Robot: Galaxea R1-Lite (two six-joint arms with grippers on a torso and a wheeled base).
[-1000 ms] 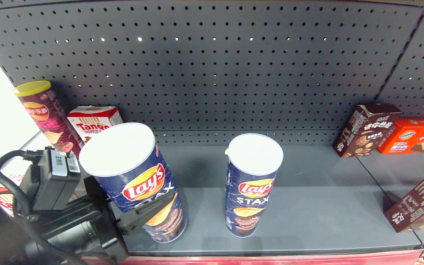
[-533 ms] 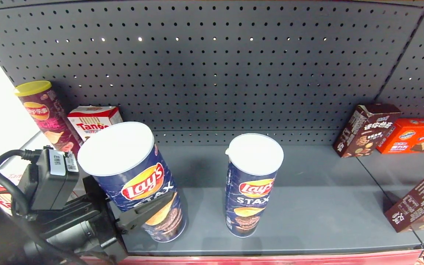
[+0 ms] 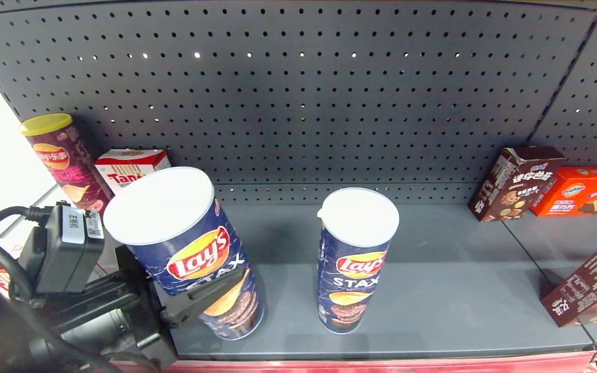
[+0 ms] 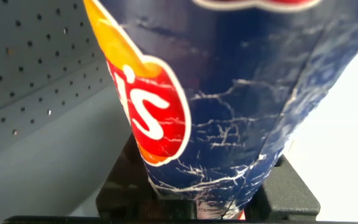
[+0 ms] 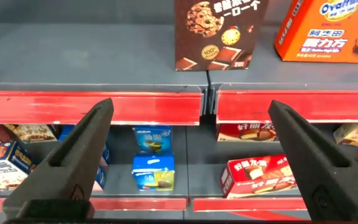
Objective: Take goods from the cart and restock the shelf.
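Can (image 3: 195, 259), prob. tilted, L end effector (image 3: 189, 285)

The right gripper (image 5: 189, 104) is hanging in front of store shelving, its two black wedge-shaped jaws standing wide apart. Beyond them, a grey metal shelf (image 5: 73, 56) is carrying an upright dark brown cardboard cookie box (image 5: 219, 31) and an orange cardboard snack box (image 5: 328, 31) just beside it. Two red price rails (image 5: 148, 107) are running along this shelf's front edge, meeting at a narrow gap in front of the brown box. On the lower grey shelf (image 5: 194, 168), small blue cardboard boxes (image 5: 154, 171) are sitting beside red cardboard boxes (image 5: 260, 177).
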